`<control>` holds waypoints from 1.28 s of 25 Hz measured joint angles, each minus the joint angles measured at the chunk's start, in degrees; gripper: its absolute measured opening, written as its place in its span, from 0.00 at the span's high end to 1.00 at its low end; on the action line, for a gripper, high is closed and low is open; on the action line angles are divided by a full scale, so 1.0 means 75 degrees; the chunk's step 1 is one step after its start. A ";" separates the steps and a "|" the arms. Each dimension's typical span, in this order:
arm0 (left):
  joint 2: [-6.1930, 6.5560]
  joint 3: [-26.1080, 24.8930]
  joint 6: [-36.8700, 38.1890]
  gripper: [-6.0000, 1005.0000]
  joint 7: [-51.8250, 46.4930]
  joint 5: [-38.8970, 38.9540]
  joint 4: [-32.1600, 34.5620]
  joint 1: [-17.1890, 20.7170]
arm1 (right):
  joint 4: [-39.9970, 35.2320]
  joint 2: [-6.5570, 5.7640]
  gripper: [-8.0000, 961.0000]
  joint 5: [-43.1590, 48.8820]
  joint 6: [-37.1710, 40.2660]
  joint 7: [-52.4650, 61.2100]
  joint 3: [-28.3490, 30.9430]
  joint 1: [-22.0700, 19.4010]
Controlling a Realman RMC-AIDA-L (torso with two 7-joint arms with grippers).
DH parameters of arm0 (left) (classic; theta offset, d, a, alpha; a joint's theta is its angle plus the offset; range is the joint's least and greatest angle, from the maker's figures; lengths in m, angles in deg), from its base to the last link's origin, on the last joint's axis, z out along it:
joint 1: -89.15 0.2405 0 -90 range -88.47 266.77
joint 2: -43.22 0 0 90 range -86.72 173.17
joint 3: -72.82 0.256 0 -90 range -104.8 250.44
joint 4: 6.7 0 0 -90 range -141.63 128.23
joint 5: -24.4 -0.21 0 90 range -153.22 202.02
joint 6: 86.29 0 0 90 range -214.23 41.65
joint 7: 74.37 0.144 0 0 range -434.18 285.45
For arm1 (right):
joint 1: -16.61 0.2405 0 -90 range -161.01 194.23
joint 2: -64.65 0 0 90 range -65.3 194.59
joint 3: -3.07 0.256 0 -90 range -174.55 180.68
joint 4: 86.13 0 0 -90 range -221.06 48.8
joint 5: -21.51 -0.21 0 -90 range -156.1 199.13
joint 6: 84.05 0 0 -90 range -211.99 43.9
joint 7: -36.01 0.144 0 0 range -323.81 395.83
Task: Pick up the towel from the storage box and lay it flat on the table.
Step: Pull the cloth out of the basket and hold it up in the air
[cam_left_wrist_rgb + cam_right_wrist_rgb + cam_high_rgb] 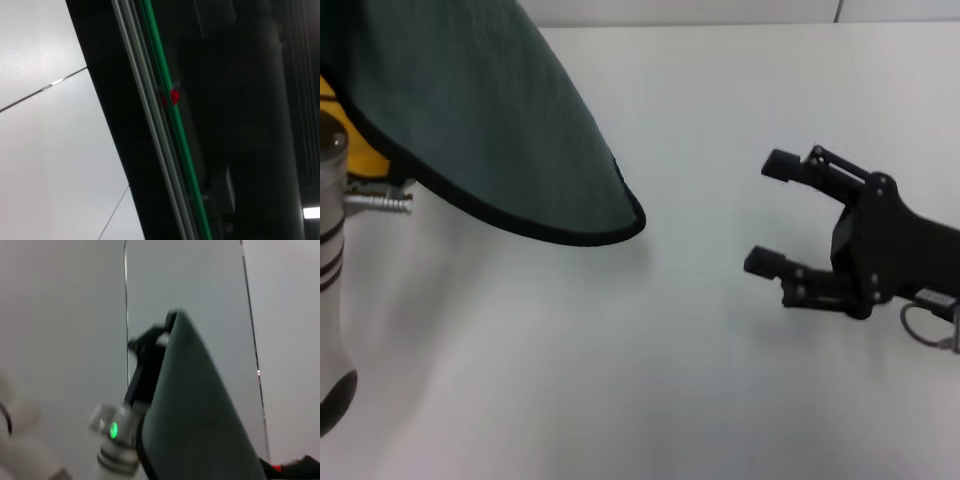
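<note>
Overhead, one towel (490, 110) hangs above the table (720, 120), green face outward, yellow showing at its left edge; no readable label appears. Left gripper: closed on the towel, holding it up. Right gripper (768, 215) hovers released, fingers spread.

Dark green towel (490, 110) hangs lifted above the white table (720, 120)
</note>
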 joint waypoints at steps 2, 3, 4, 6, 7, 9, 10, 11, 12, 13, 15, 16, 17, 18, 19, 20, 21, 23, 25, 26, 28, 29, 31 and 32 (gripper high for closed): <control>-0.0009 -0.0010 0.0000 0.98 -0.0035 0.0027 0.0017 -0.0113 | 0.0173 0.0000 0.08 -0.0014 -0.0156 -0.0727 -0.0005 -0.0055; -0.0012 -0.0008 0.0000 0.98 -0.0041 0.0034 0.0046 -0.0151 | 0.0266 -0.0001 0.08 -0.0018 -0.0200 -0.1031 0.0015 -0.0061; -0.0014 0.0000 0.0000 0.98 -0.0044 0.0037 0.0093 -0.0182 | 0.0425 0.0000 0.08 -0.0041 -0.0247 -0.1433 0.0043 -0.0047; -0.0015 0.0014 0.0001 0.98 -0.0043 0.0046 0.0175 -0.0240 | 0.0699 -0.0001 0.08 -0.0150 -0.0356 -0.2142 0.0088 0.0017; -0.0016 0.0031 -0.0002 0.98 -0.0043 0.0075 0.0197 -0.0278 | 0.0803 0.0000 0.08 -0.0242 -0.0440 -0.2496 0.0090 0.0053; -0.0018 0.0106 -0.0050 0.98 -0.0039 0.0245 0.0242 -0.0357 | 0.0959 0.0000 0.08 -0.0382 -0.0636 -0.3099 0.0089 0.0125; -0.0017 0.0140 -0.0085 0.98 -0.0037 0.0320 0.0262 -0.0378 | 0.1001 0.0000 0.08 -0.0402 -0.0702 -0.3278 0.0089 0.0147; -0.0018 0.0161 -0.0125 0.98 -0.0036 0.0370 0.0284 -0.0392 | 0.1061 0.0000 0.08 -0.0427 -0.0787 -0.3523 0.0089 0.0183; -0.0019 0.0171 -0.0165 0.98 -0.0036 0.0406 0.0297 -0.0407 | 0.1165 0.0000 0.08 -0.0459 -0.0874 -0.3793 0.0094 0.0237; -0.0018 0.0175 -0.0211 0.98 -0.0035 0.0436 0.0304 -0.0432 | 0.1283 0.0000 0.08 -0.0509 -0.0969 -0.4132 0.0100 0.0302; -0.0018 0.0177 -0.0271 0.98 -0.0029 0.0437 0.0314 -0.0469 | 0.1517 0.0000 0.08 -0.0595 -0.1107 -0.4772 0.0141 0.0441; -0.0018 0.0177 -0.0305 0.98 -0.0020 0.0438 0.0328 -0.0485 | 0.1609 0.0000 0.08 -0.0602 -0.1133 -0.5017 0.0195 0.0493; -0.0018 0.0182 -0.0346 0.98 -0.0006 0.0438 0.0341 -0.0502 | 0.1754 0.0000 0.08 -0.0598 -0.1153 -0.5409 0.0305 0.0584; -0.0018 0.0190 -0.0384 0.98 0.0007 0.0439 0.0353 -0.0516 | 0.1903 0.0000 0.08 -0.0584 -0.1175 -0.5721 0.0435 0.0682; -0.0018 0.0199 -0.0416 0.98 0.0012 0.0439 0.0360 -0.0521 | 0.2032 0.0000 0.08 -0.0573 -0.1197 -0.5963 0.0545 0.0768; -0.0018 0.0206 -0.0467 0.98 0.0018 0.0440 0.0364 -0.0529 | 0.2156 0.0000 0.08 -0.0560 -0.1249 -0.6213 0.0632 0.0873; -0.0018 0.0210 -0.0509 0.98 0.0021 0.0441 0.0366 -0.0539 | 0.2251 0.0000 0.08 -0.0525 -0.1313 -0.6418 0.0704 0.0964; -0.0018 0.0213 -0.0562 0.98 0.0022 0.0448 0.0375 -0.0558 | 0.2427 0.0000 0.08 -0.0353 -0.1451 -0.6751 0.0898 0.1129; -0.0018 0.0220 -0.0566 0.98 0.0023 0.0477 0.0385 -0.0572 | 0.2586 -0.0001 0.08 -0.0009 -0.1647 -0.7034 0.1240 0.1266; -0.0018 0.0227 -0.0567 0.98 0.0023 0.0511 0.0388 -0.0575 | 0.2705 -0.0001 0.08 0.0371 -0.1843 -0.7247 0.1661 0.1347; -0.0018 0.0236 -0.0569 0.98 0.0024 0.0570 0.0389 -0.0592 | 0.2855 0.0000 0.08 0.1005 -0.2141 -0.7617 0.2425 0.1401; -0.0018 0.0239 -0.0570 0.98 0.0026 0.0588 0.0390 -0.0601 | 0.2959 0.0000 0.08 0.1507 -0.2315 -0.7879 0.2958 0.1404; -0.0018 0.0241 -0.0570 0.98 0.0025 0.0598 0.0390 -0.0616 | 0.3135 0.0000 0.08 0.2359 -0.2558 -0.8346 0.3898 0.1361; -0.0018 0.0243 -0.0570 0.98 0.0025 0.0599 0.0384 -0.0617 | 0.3206 0.0000 0.09 0.2711 -0.2647 -0.8520 0.4278 0.1326</control>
